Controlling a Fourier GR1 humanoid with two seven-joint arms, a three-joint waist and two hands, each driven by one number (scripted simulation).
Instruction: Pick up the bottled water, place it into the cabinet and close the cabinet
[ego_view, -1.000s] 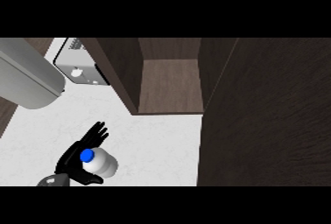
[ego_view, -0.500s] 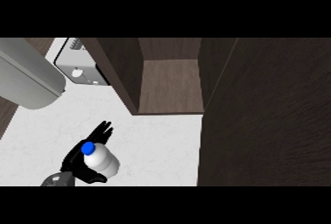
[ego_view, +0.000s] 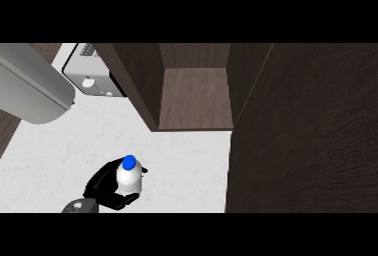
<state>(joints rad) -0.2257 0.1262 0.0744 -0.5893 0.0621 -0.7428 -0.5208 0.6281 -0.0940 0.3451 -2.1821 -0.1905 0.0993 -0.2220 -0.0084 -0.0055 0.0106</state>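
The bottled water (ego_view: 130, 181), white with a blue cap, stands upright over the white counter (ego_view: 184, 160) at the lower left. My left hand (ego_view: 102, 186) is shut on it, with the palm to its left and fingers curled round its base. One fingertip (ego_view: 143, 170) shows on the bottle's right side. The dark wood cabinet (ego_view: 196, 100) stands open ahead of the bottle, and its inner shelf is bare. Its door (ego_view: 303, 135) hangs open as a large dark panel filling the right side. My right hand does not show.
A thick grey cylinder stands on the counter at the upper left. A white and metal appliance (ego_view: 92, 75) sits behind it against the cabinet's left wall (ego_view: 136, 85). Bare counter lies between the bottle and the cabinet's opening.
The left hand's fingers, straight and pointing up before, have curled round the bottle. The bottle has shifted a little to the right and toward the cabinet.
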